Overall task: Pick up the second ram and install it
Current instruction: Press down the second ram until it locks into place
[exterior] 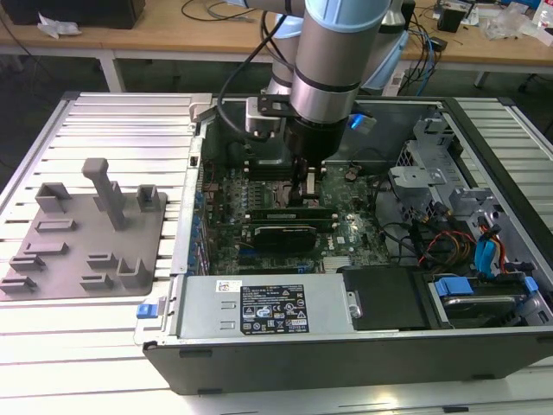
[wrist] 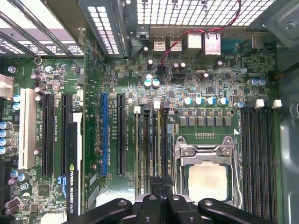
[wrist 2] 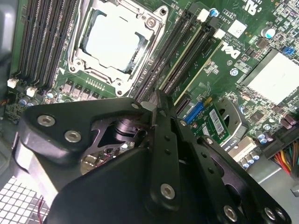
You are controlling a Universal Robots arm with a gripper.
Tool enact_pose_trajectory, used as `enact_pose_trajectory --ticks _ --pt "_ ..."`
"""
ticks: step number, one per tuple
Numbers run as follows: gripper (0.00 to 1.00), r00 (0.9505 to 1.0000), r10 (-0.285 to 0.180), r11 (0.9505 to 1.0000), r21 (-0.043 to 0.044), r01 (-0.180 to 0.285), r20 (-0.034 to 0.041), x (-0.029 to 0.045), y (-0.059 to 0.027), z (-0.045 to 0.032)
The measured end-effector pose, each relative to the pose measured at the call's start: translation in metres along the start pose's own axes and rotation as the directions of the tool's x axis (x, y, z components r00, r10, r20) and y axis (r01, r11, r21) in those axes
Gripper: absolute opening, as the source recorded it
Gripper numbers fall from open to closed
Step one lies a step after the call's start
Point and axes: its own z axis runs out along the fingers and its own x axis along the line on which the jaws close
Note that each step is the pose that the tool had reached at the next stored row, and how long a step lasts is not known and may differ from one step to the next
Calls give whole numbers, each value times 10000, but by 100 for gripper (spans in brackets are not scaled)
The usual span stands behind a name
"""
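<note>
Your arm reaches down into the open computer case [exterior: 484,147] on the slatted desk [exterior: 112,130], with the hand [wrist 2: 156,100] poised over the memory slots [wrist: 154,140] just beside the CPU socket [wrist: 208,163]. In the second wrist view the hand's fingers [wrist 2: 163,140] are drawn together, their tips meeting right above the slot rails, with nothing visibly pinched between them.

The second ram [wrist 2: 187,70] appears to sit already in one of those slots: you can see a thin pale-green edge running along a rail in the second wrist view, though whether it is fully seated cannot be told.

Judge the stick as light, stiff and fragile. It is a bare circuit board, best taken by its long edges near the middle, never by the chips or contacts, and pressed down evenly so it does not flex.

The case holds the green motherboard [exterior: 346,229], a dark graphics card [exterior: 281,233], a power supply [exterior: 259,307] and bundled cables [exterior: 449,242]. The gray fixture [exterior: 86,229] on the desk stands well apart, at the exterior view's left.
</note>
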Motion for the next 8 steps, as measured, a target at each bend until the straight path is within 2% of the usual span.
enact_pose_trajectory --ticks 4,8 --pt "8 10000 -1 10000 0 1 -1 0 -13 -1" --pt "8 10000 0 10000 -1 0 0 -1 -81 -5"
